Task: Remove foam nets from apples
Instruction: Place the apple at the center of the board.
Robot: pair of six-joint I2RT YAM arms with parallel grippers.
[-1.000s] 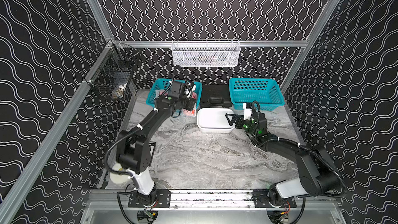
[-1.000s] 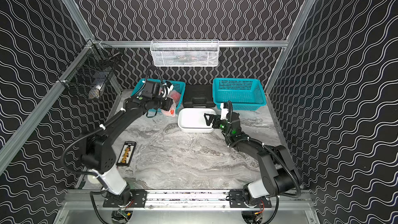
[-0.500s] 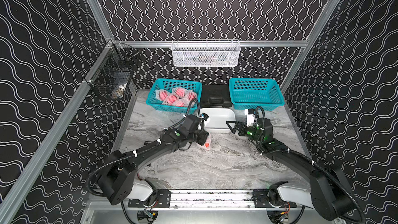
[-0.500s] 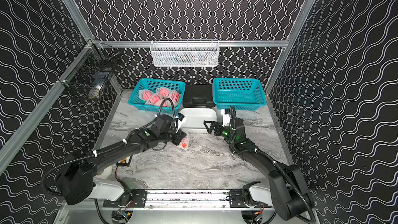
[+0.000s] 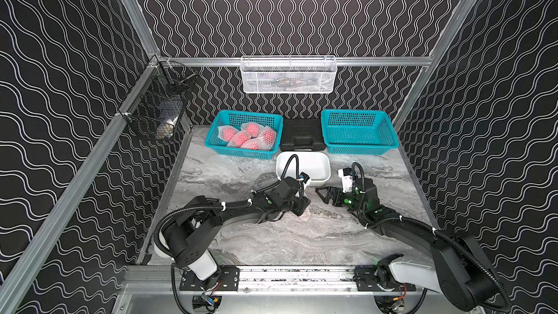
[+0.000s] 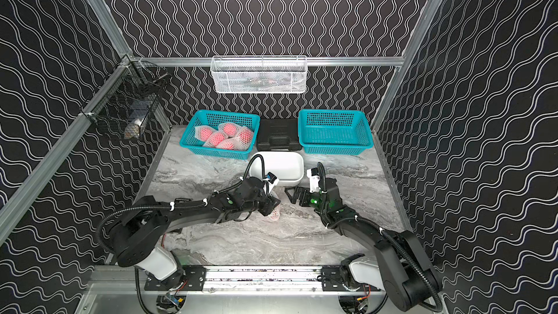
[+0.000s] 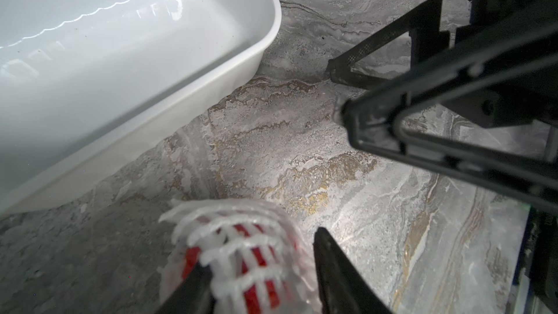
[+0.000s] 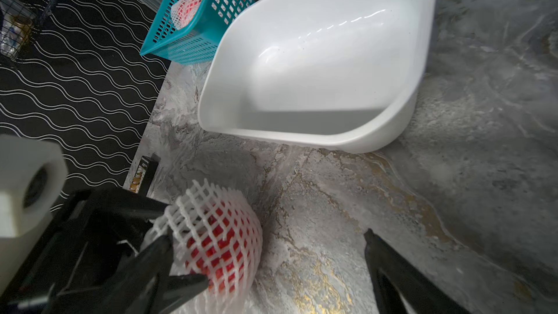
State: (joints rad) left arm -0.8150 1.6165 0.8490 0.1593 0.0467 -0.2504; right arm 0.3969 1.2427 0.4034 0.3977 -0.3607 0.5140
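clock: 12 at the back wall, 6 at the arm bases, as read in both top views.
black wire basket (image 5: 154, 110): one, hung on the side rail at 10 o'clock.
left teal basket (image 5: 217, 146): one of two, on the table (image 5: 241, 237) at 11 o'clock.
netted apples (image 5: 240, 138): five counted in the left teal basket, heaped and touching, each red fruit in its own white mesh sleeve.
left gripper (image 5: 303, 208): one, low over mid-table; jaws parted, one on each side of the sixth fruit; whether they press it cannot be told.
apple (image 8: 223, 246): one, red, lying on the table at the clock's centre, toward 6 from the white tub and apart from it.
foam net (image 8: 211, 203): one, on that apple and covering it; its loose end bunches by the left gripper's fingers (image 7: 193, 285).
white wire basket (image 5: 288, 77): one, hung on the back rail at 12 o'clock.
black case (image 5: 302, 137): one, at 12 o'clock, between the two teal baskets.
white tub (image 5: 320, 181): one, just toward 6 from the black case.
right gripper (image 5: 320, 195): one, at 2 o'clock of the apple, near it but apart; jaws spread wide, tips turned toward the left gripper.
right teal basket (image 5: 359, 149): one, at 1 o'clock.
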